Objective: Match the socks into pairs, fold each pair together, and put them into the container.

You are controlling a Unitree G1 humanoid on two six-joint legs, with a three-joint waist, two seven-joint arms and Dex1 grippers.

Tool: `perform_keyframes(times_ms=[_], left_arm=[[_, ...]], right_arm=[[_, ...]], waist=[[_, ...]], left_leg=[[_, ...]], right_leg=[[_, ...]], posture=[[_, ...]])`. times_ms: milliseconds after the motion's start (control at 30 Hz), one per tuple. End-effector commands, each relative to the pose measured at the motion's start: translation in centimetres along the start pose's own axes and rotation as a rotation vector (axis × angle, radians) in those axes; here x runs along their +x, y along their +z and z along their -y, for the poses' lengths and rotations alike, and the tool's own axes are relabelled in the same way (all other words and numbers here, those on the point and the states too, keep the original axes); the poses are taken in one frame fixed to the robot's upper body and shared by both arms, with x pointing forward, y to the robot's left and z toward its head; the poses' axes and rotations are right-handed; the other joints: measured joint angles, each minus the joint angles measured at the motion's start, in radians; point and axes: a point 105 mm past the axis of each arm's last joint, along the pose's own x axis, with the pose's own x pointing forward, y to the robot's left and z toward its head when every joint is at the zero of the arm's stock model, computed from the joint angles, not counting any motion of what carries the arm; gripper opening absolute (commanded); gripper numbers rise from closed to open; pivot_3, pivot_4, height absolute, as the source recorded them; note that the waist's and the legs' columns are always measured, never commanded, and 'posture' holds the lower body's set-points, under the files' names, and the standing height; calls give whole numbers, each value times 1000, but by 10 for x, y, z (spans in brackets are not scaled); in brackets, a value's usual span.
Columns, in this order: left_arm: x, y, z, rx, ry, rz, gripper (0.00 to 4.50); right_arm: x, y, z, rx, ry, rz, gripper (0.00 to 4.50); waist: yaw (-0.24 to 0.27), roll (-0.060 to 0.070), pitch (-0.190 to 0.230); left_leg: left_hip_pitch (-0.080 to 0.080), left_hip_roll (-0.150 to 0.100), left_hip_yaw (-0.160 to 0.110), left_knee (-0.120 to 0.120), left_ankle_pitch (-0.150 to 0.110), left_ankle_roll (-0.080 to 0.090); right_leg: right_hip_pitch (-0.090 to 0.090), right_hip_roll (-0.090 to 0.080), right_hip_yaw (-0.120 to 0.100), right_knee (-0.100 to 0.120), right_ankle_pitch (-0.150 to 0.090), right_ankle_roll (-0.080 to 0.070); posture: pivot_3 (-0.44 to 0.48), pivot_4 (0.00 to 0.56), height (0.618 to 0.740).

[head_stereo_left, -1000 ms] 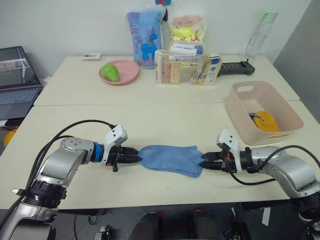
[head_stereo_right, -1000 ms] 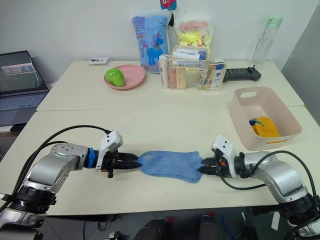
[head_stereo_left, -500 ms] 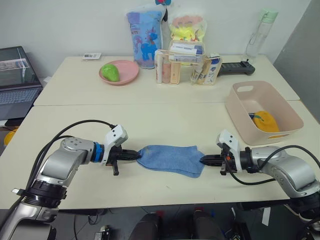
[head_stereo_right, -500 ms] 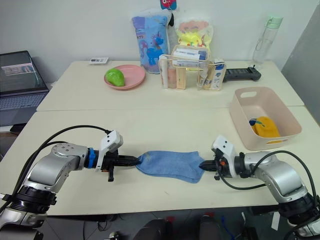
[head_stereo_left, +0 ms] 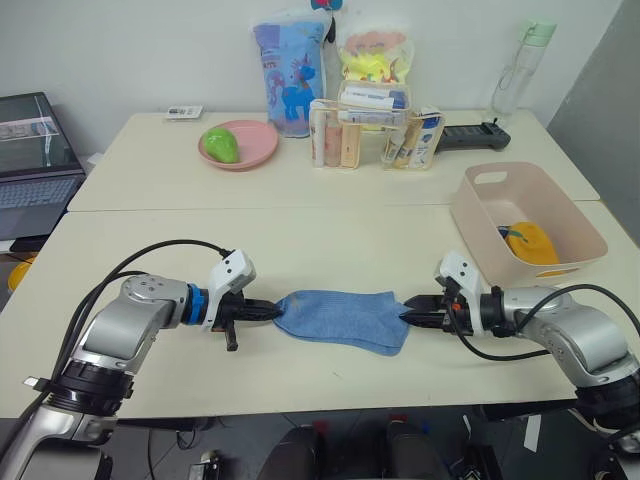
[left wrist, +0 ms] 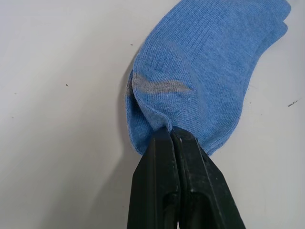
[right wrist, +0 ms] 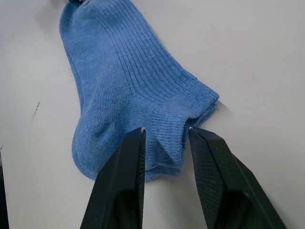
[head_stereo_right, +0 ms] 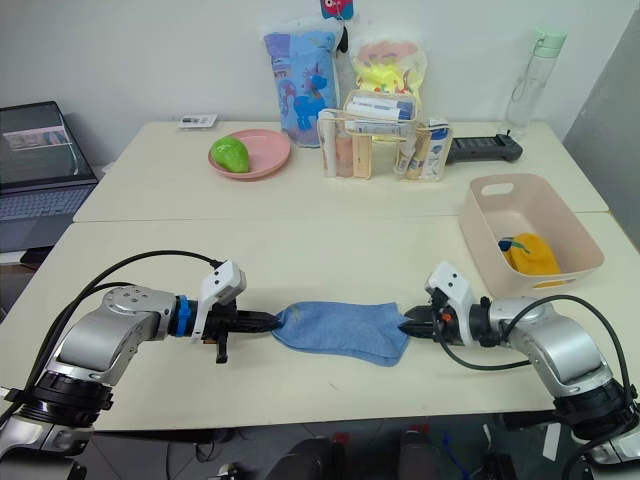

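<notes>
A light blue sock [head_stereo_left: 342, 317] lies flat and stretched lengthwise on the near table, and a second layer's edge shows at its cuff [right wrist: 209, 101]. My left gripper [head_stereo_left: 275, 312] is shut on the sock's left end, its fingers [left wrist: 162, 157] pinching the fabric. At the sock's right end my right gripper [head_stereo_left: 405, 319] is open, and its fingertips [right wrist: 138, 136] straddle the cuff edge. The pale pink container [head_stereo_left: 478, 235] stands at the far right and holds a mustard yellow bundle [head_stereo_left: 532, 242] with a dark bit beside it.
On the back table sit a pink plate [head_stereo_left: 250, 152] with a green object, a clear organiser of bottles [head_stereo_left: 365, 135], two printed bags, a water bottle [head_stereo_left: 518, 65] and a black device [head_stereo_left: 470, 134]. A laptop [head_stereo_left: 35, 165] stands at the far left.
My left gripper's fingers have closed on the sock's left end. My right gripper has shifted a little at the sock's right end. The sock has stayed put.
</notes>
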Motion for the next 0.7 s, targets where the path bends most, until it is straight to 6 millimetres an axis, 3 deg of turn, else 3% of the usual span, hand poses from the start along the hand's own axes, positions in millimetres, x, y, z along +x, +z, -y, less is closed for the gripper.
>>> perform_keyframes(times_ms=[33, 200, 300, 400, 700], left_arm=[[-3, 7, 3, 40, -7, 10, 0], [-3, 7, 4, 40, -10, 9, 0], [-3, 7, 4, 42, -9, 9, 0], [-4, 8, 4, 42, -9, 13, 0], [-22, 30, 3, -51, -24, 104, 0]], right_arm=[[-3, 11, 1, -34, -13, 31, 1547], [-2, 11, -3, -28, 13, 28, 1547], [-2, 10, -6, -25, 31, 26, 951], [-2, 10, -8, -20, 40, 26, 28], [-13, 25, -21, 101, 130, 110, 28]], waist=[[0, 0, 0], [0, 0, 0], [0, 0, 0], [0, 0, 0], [-1, 0, 0]], left_leg=[[0, 0, 0, 0, 0, 0], [0, 0, 0, 0, 0, 0], [0, 0, 0, 0, 0, 0], [0, 0, 0, 0, 0, 0], [0, 0, 0, 0, 0, 0]], right_leg=[[0, 0, 0, 0, 0, 0], [0, 0, 0, 0, 0, 0], [0, 0, 0, 0, 0, 0], [0, 0, 0, 0, 0, 0], [0, 0, 0, 0, 0, 0]], posture=[[0, 150, 740], [0, 150, 740], [0, 150, 740], [0, 150, 740], [0, 150, 740]])
